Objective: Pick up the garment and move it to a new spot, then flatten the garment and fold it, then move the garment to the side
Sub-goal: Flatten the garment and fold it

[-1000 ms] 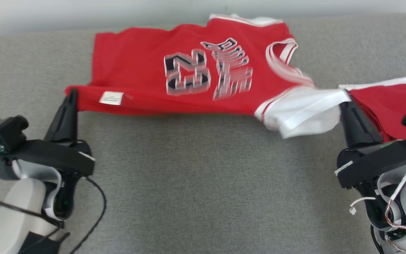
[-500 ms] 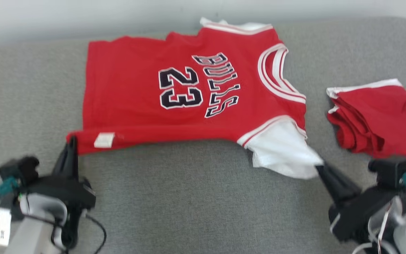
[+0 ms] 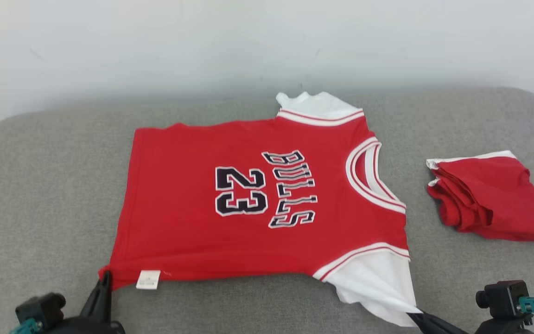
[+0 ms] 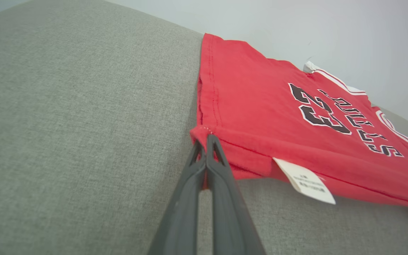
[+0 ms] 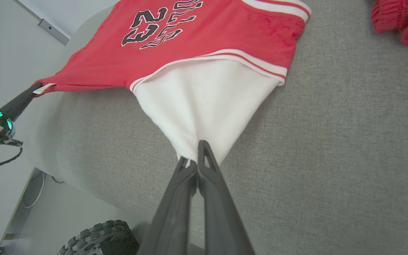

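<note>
Red sleeveless-style basketball jersey [image 3: 248,208] w/ black "23" print lies spread flat, print up, on grey fabric cushion [image 3: 40,195], neck toward robot's right. L gripper [image 4: 205,140] is pinched tight on the red hem corner, just beside a white sewn-in label [image 4: 305,180]. R gripper [image 5: 194,156] is clamped on the tip of the white sleeve, cloth pulled taut. Folded red cloth pile [image 3: 489,199] sits apart, right of jersey.

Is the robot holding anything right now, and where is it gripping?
Yes, the red jersey: left gripper pinches its hem corner, right gripper its white sleeve tip.
</note>
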